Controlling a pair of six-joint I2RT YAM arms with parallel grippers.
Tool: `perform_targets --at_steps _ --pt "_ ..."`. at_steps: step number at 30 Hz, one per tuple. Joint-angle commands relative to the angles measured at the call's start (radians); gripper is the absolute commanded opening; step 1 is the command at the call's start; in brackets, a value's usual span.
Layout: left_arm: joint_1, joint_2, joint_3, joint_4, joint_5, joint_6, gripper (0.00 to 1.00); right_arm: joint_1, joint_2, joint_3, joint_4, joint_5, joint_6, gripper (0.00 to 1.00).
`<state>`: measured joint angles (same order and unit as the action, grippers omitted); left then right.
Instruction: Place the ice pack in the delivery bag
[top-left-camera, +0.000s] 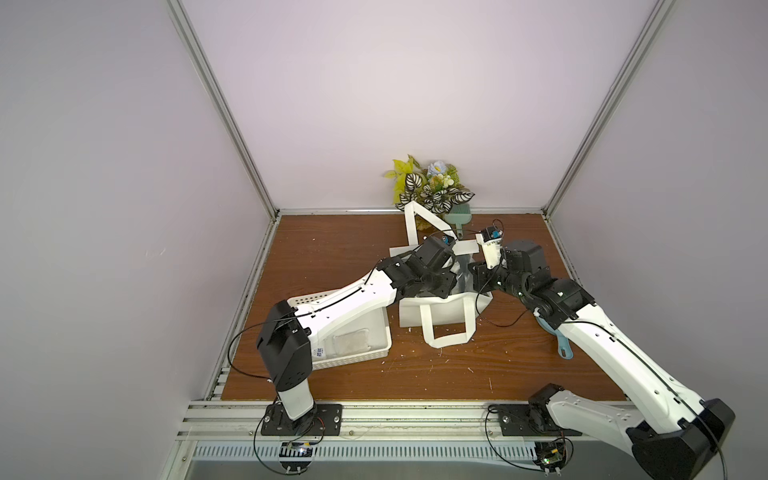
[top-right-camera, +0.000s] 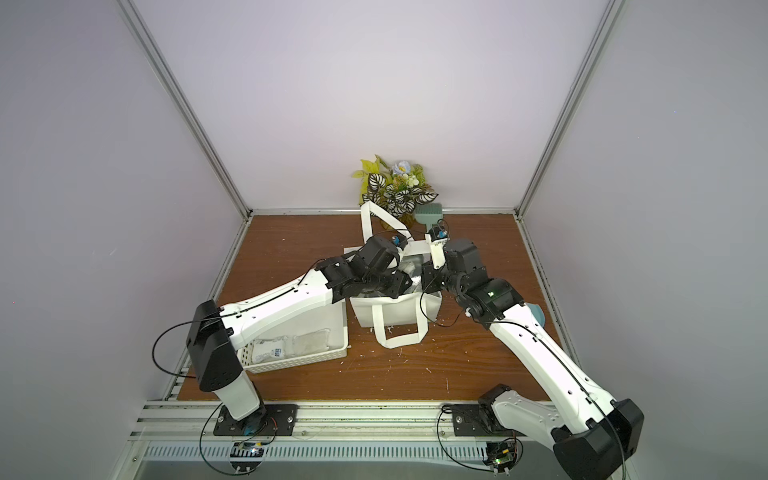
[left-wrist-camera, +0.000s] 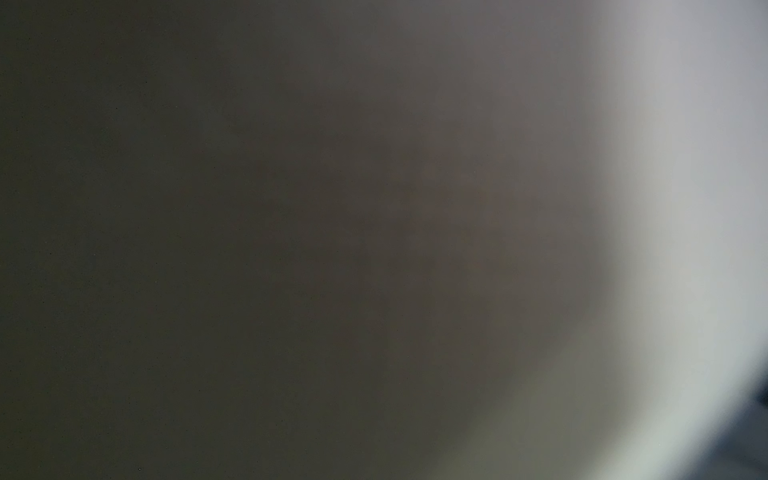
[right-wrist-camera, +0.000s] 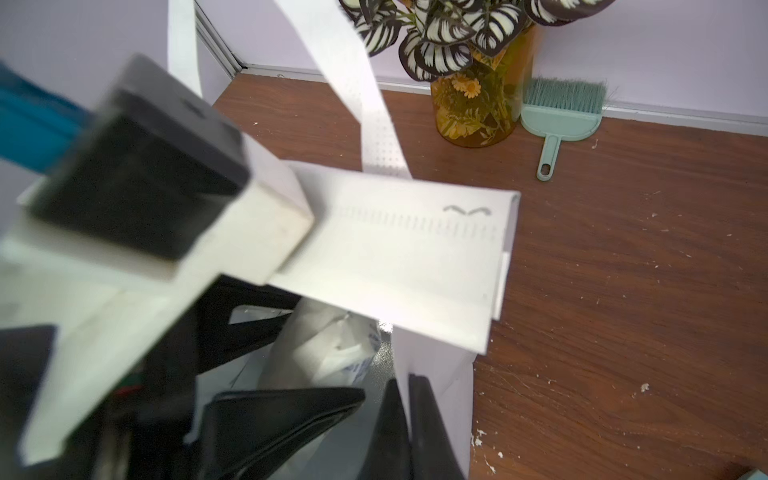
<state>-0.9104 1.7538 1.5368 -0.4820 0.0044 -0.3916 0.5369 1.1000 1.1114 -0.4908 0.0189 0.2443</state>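
Soft even light — left wrist view blurry

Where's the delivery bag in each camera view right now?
In a top view: delivery bag mid-table, beside white basket.
In a top view: delivery bag, same spot.
Left wrist: only blur; cannot tell.
Right wrist: delivery bag wall, lower centre.
Shared landmark: plant behind it.

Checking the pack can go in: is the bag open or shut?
Open. The bag has its mouth gaping upward, and its foil lining shows inside.
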Motion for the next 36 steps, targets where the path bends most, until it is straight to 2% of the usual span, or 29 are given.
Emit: perform_targets --at_steps 1,7,10,13,15,17,19,20,21,25,32,34,36 --pt "-0.004 0.004 0.008 0.025 -0.001 -0.013 0.33 -0.002 -0.028 0.004 0.029 -0.018 0.015 0.0" --pt "-0.004 0.079 -0.004 0.001 0.028 0.053 0.38 -0.002 -0.035 -0.02 0.046 -0.04 0.023 0.0" --pt "-0.004 0.11 0.014 -0.025 0.03 0.051 0.47 -0.002 -0.035 -0.021 0.039 -0.034 0.017 0.0" --pt "-0.004 0.094 0.019 -0.023 0.013 0.053 0.63 -0.002 -0.035 -0.021 0.038 -0.024 0.013 0.0" --pt "-0.004 0.081 0.028 -0.026 0.005 0.059 0.65 -0.002 -0.033 -0.021 0.038 -0.023 0.013 0.0" --pt "-0.004 0.062 0.037 -0.026 0.002 0.056 0.72 -0.002 -0.031 -0.019 0.039 -0.018 0.012 0.0" --pt "-0.005 0.036 0.045 -0.026 -0.004 0.054 0.73 -0.002 -0.026 -0.015 0.038 -0.007 0.009 0.01" --pt "-0.004 0.017 0.048 -0.025 -0.011 0.05 0.76 -0.002 -0.023 -0.012 0.038 -0.003 0.007 0.01" --pt "-0.004 -0.006 0.049 -0.025 -0.024 0.043 0.84 -0.002 -0.021 -0.01 0.039 -0.001 0.005 0.01" --pt "0.001 -0.109 0.046 -0.034 -0.078 0.027 0.95 -0.004 -0.011 -0.002 0.044 0.007 -0.002 0.04" --pt "0.099 -0.371 -0.064 -0.062 -0.125 -0.117 1.0 -0.002 0.019 0.008 0.092 0.001 -0.013 0.04" --pt "0.111 -0.463 -0.14 -0.076 -0.191 -0.174 1.0 -0.003 0.029 0.013 0.102 0.0 -0.02 0.04" --pt "0.115 -0.562 -0.209 -0.122 -0.315 -0.252 1.0 -0.002 0.043 0.018 0.112 -0.002 -0.03 0.04"
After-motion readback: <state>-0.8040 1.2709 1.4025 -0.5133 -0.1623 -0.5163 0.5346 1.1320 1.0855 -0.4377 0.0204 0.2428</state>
